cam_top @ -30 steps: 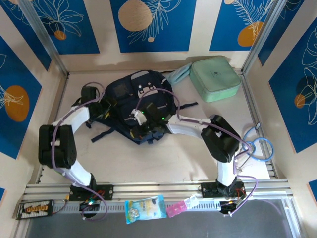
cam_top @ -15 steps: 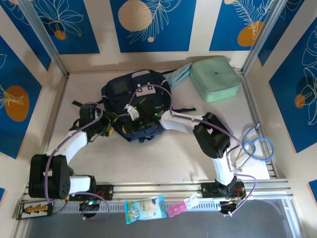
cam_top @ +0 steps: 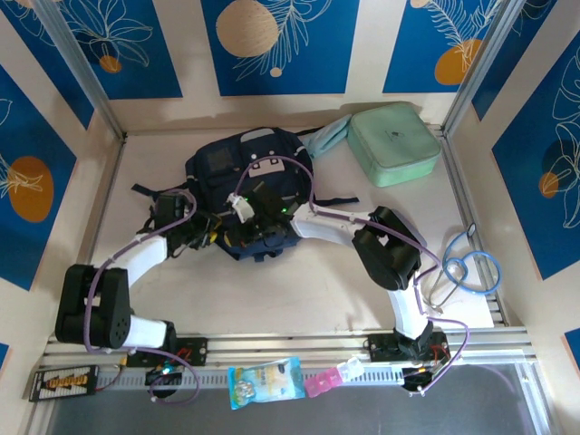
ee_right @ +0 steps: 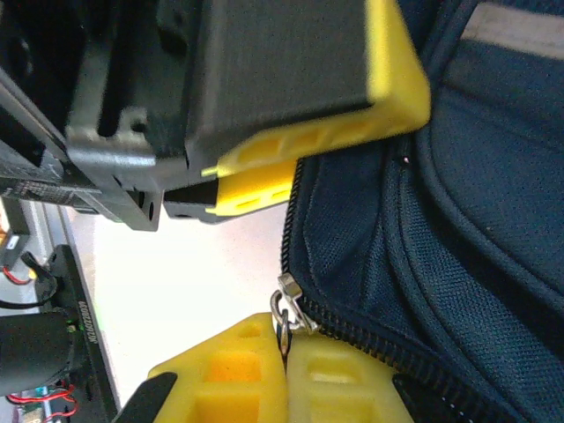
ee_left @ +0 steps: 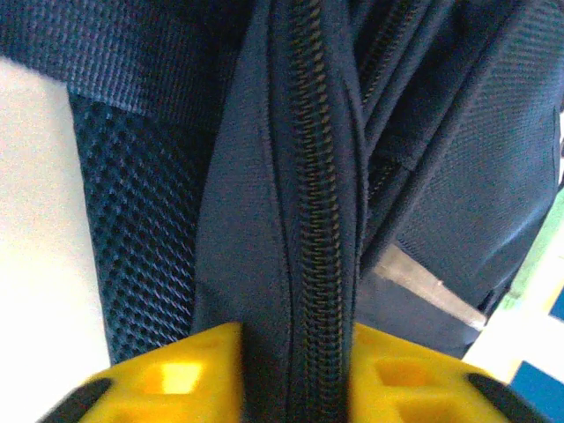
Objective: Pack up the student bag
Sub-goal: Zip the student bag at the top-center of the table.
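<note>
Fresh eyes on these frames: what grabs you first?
Both arms meet on the navy student bag at mid-table, toward the back. The left fingers pinch a fold of its fabric along a zipper line, while the right fingers are shut on the zipper pull at the bag's near edge. A mint green zip case sits at the back right.

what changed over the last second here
The left gripper swung from the left side of the bag toward its near edge and closed on a fold of fabric along the zip. The bag bunched into a tighter heap. The right gripper stayed shut on the zip pull, and the green case did not move.
</note>
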{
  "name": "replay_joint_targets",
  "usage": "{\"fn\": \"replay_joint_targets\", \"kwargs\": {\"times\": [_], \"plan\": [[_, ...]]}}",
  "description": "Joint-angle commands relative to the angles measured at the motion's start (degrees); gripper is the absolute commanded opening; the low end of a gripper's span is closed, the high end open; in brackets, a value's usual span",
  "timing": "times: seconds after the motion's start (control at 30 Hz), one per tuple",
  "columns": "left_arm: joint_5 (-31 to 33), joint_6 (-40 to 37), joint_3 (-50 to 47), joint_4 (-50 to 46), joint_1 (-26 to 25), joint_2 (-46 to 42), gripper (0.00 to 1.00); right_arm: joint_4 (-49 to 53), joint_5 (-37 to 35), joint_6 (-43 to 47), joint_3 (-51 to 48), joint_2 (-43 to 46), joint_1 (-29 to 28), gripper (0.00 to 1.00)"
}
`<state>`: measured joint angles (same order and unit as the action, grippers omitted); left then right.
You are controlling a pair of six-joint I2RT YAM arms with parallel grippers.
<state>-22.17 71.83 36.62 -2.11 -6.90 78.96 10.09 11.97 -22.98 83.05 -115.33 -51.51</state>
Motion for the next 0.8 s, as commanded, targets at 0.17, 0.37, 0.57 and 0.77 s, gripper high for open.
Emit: {"fn": "replay_joint_targets", "kwargs": {"times": [0.17, 0.37, 0.57, 0.77], "plan": [[3.39, -4.88, 3.27, -3.31, 0.04, 0.20, 0.00, 6.09, -9.18, -0.17, -4.31, 6.81, 0.52, 0.00], [6.11, -9.31, 5.94, -7.03, 0.61, -0.36, 0.00, 15.54, -17.06, -4.63, -8.93, 13.77, 2.62, 0.00], [7.95, -11.28, 6.54, -8.78, 1.01, -0.95, 0.00, 20.86, -23.58, -11.65, -12.68, 17.56, 5.23, 0.00], [8.02, -12.61, 6.70, -9.47, 1.36, -0.67, 0.00, 23.37, -27.84, -19.80, -16.32, 18.95, 10.14, 0.00]]}}
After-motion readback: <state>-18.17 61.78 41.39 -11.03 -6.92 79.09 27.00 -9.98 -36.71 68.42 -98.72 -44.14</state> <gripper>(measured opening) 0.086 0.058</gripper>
